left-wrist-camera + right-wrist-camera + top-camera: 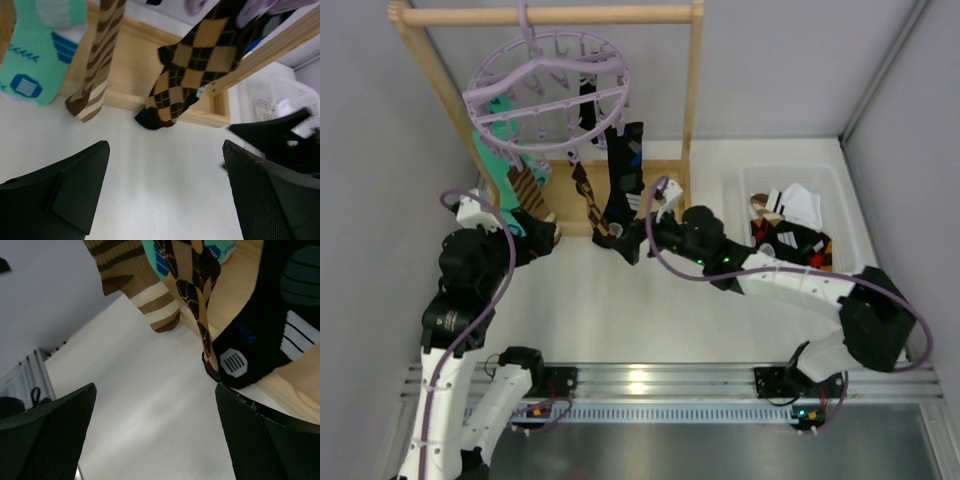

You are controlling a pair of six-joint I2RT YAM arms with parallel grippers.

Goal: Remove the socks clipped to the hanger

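Note:
The lilac hanger (548, 95) hangs by its hook from the wooden rack's top bar. Five socks are clipped under it: teal (498, 165), brown striped (527, 190), brown argyle (590, 205) and two black (620, 180). My left gripper (545, 238) is open and empty, well above the table just in front of the teal sock (45, 50), striped sock (100, 65) and argyle sock (190, 75). My right gripper (635, 240) is open and empty, by the front black sock's tip. Its view shows the striped sock (145, 295), argyle sock (195, 290) and black sock (265, 340) just ahead of its fingers.
The wooden rack frame (695, 90) stands at the back, its base board (165, 105) on the table behind the socks. A white bin (835, 180) at the right holds several loose socks. The right gripper's dark fingers (280, 135) show in the left wrist view.

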